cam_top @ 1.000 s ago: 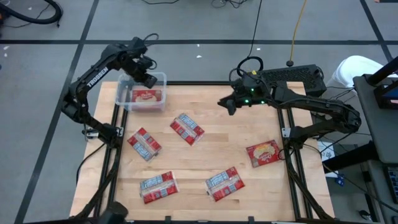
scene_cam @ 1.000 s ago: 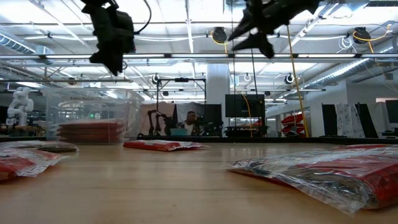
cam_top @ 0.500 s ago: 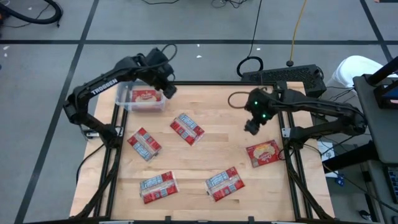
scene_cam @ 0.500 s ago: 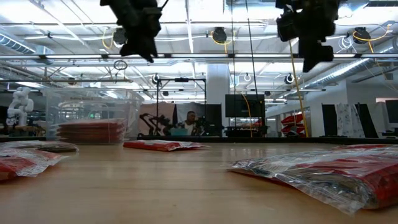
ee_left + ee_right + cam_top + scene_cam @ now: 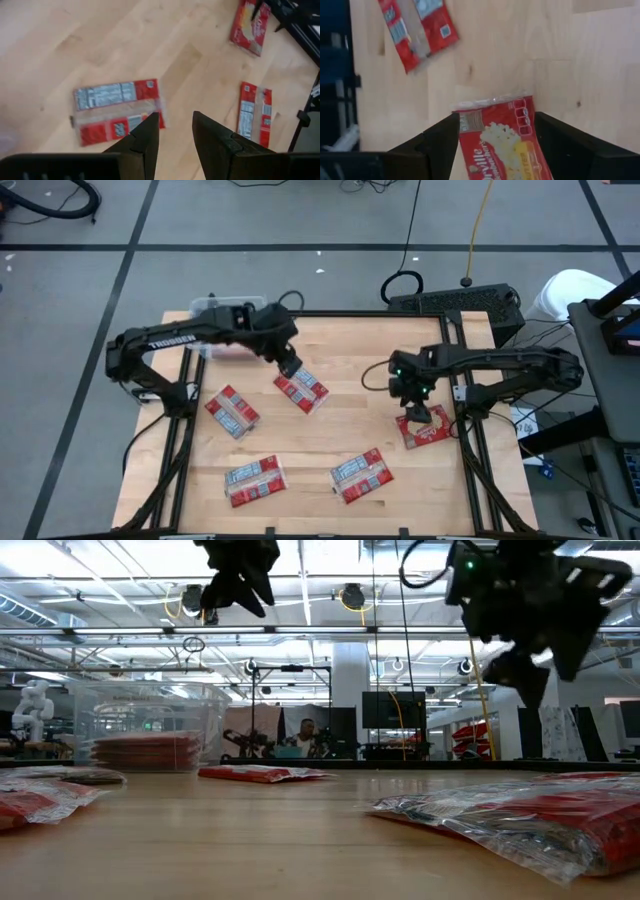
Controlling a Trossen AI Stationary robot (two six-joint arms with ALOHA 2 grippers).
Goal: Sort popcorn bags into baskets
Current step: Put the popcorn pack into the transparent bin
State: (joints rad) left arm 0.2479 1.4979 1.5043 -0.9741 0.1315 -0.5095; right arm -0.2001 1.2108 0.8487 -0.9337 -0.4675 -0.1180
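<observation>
Overhead: both arms above scattered popcorn bags on the desk.
Right gripper (image 5: pixel 417 412), part-open, straddles the yellow-faced bag (image 5: pixel 424 427) at four o'clock; left gripper (image 5: pixel 291 368), part-open and empty, hovers over the centre bag (image 5: pixel 301 387).

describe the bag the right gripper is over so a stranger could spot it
Start at the wooden table and go to its right edge, about halfway down. The bag lies there under the open right gripper. It alone shows its red and yellow picture face; the other loose bags lie panel side up.
</observation>
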